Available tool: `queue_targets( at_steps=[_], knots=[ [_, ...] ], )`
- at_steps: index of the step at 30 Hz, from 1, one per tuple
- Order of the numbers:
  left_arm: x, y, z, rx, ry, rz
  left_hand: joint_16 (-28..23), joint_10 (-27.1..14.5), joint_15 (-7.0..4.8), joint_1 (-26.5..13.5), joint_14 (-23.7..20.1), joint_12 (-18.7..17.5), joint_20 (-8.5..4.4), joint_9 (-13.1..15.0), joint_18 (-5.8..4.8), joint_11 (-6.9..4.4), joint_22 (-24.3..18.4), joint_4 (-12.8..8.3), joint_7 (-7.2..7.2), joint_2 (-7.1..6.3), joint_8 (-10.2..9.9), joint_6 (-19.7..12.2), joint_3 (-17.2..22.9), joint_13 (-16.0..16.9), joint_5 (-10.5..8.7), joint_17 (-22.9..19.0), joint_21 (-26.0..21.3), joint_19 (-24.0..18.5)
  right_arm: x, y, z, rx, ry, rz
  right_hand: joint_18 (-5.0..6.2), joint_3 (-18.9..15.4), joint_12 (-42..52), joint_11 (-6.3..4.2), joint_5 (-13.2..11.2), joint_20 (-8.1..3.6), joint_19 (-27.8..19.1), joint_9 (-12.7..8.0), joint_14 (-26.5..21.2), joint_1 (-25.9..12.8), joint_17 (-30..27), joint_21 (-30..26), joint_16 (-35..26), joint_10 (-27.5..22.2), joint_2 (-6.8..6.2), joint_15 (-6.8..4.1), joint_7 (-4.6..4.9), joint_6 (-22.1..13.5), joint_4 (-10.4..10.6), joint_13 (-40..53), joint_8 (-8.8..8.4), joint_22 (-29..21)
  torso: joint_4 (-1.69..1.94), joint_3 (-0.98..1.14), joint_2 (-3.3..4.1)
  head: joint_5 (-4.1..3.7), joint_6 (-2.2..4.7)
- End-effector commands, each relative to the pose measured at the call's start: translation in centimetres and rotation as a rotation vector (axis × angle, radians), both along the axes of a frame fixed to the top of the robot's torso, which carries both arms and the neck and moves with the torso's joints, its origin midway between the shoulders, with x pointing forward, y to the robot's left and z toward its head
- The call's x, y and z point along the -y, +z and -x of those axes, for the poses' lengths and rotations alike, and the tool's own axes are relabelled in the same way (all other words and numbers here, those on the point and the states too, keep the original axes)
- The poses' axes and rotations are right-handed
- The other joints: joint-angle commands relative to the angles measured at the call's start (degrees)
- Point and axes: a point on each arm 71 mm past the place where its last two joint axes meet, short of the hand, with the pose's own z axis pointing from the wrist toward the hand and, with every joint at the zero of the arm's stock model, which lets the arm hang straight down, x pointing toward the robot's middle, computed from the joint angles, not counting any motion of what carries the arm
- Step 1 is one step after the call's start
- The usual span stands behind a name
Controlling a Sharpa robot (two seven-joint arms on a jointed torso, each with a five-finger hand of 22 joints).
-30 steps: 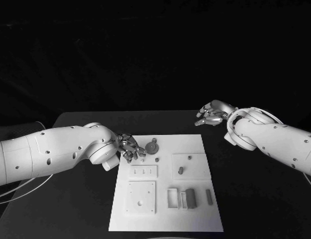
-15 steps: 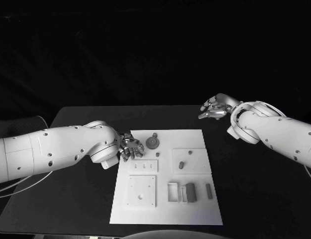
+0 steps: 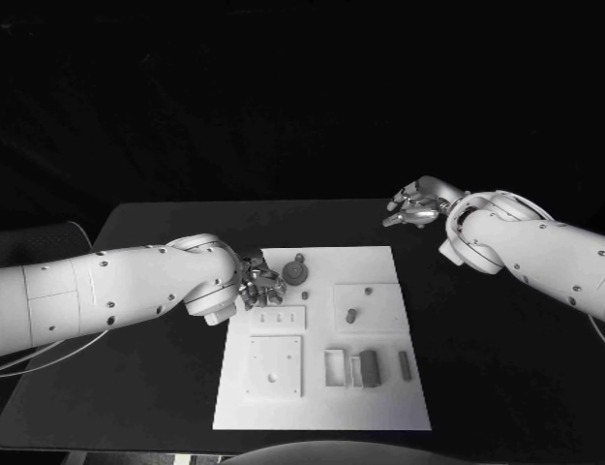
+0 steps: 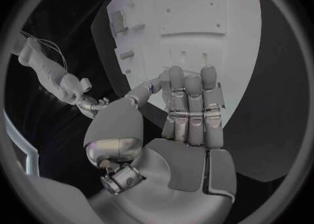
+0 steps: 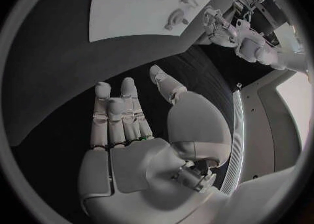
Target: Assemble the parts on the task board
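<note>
A lab: black table (image 3: 149, 387), dark backdrop, cabling.

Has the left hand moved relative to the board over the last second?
Yes. The left hand has moved a little over the task board, toward the slotted plate; the camera shifted too.

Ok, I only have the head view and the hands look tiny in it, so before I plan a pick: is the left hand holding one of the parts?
Observer: Yes. In the left wrist view the left hand has a small part between thumb and finger, and its fingers reach straight out over the edge of the task board.
Operator: And the right hand, is anything in it?
Observer: Nothing. The right wrist view shows the right hand with an empty palm. Its fingers are stretched out over the black table, and the board lies beyond the fingertips.
</note>
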Motion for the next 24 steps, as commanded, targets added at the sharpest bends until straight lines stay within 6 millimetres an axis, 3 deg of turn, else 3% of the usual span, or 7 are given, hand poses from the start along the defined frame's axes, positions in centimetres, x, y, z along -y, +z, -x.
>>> queue_targets(
  at_steps=[1,24],
  knots=[
    [0.2,-0.2,-0.1,0.031,-0.027,-0.048,0.44,0.07,-0.15,0.1,0.13,0.44,-0.04,0.11,1.15,-0.38,1.38,-3.47,-4.62,0.62,0.4,4.71,3.79,0.08,-0.15,-0.16,0.42,0.34,-0.3,0.0,0.1,-0.013,0.018,-0.001,0.78,-0.28,0.29,0.11,0.26,0.04,-0.41,-0.03,-0.29,0.35,-0.09,-0.37,-0.28,-0.17,0.33,-0.15,0.87,-0.55,0.07,-0.04,0.12,0.59,-0.04,0.02,-0.01,-0.11,-0.28],
    [0.6,-2.1,0.4,0.044,-0.064,-0.093,3.61,0.26,-0.68,-0.84,0.24,2.94,-0.57,0.64,1.14,-0.98,1.43,-3.06,-5.24,0.2,3.12,4.88,4.0,0.81,-0.09,-1.51,2.4,0.93,-0.5,-0.1,0.2,-0.022,0.028,0.0,0.78,-0.38,0.29,0.12,0.26,0.08,-0.48,-0.05,-0.37,0.33,-0.09,-0.43,-0.29,-0.25,0.42,-0.14,0.88,-0.56,0.1,-0.06,0.12,0.59,0.1,-0.1,0.03,-0.34,-1.37]
  ],
)
